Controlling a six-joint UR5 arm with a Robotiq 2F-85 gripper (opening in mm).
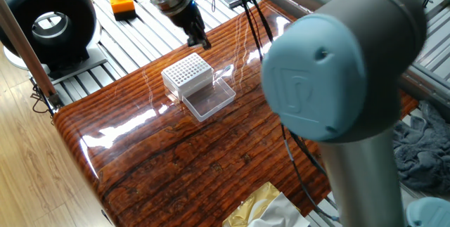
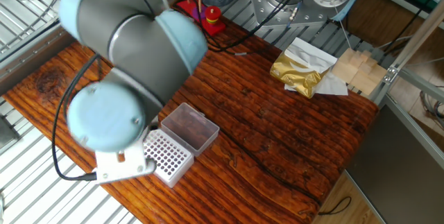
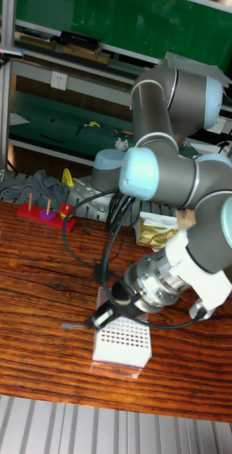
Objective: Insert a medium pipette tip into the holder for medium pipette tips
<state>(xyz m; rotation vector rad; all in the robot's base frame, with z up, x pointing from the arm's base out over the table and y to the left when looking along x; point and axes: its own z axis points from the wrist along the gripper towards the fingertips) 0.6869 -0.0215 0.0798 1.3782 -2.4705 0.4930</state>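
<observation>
**Gripper above and beside the tip holder**

Gripper [image 1: 202,42] hangs over the far edge of the table [image 1: 140,164], its dark fingers [image 3: 108,312] close together at the tips; whether they pinch a tip or simply meet, I cannot tell from these views. In the tall fixed view a thin, faint rod [image 3: 76,325] juts sideways from the fingertips, too small and blurred to identify.

Taking one fixed view from left to right: a black round fan-like device [image 1: 48,22] sits off the table at the far left, then an orange object [image 1: 122,3] on the metal rails behind. Next comes the holder for medium pipette tips [image 1: 188,76], standing upright on the glossy wood, its white grid of holes facing up, near the table's far edge. The gripper is up and to the right of the grid, apart from it. Just beside the holder on its right, the attached clear lid [image 1: 210,101] lies open and flat on the wood. Filling the right of the picture is the arm's grey body with its blue joint cap [image 1: 313,86], and a crumpled gold foil bag [image 1: 256,209] lies at the table's near edge
</observation>
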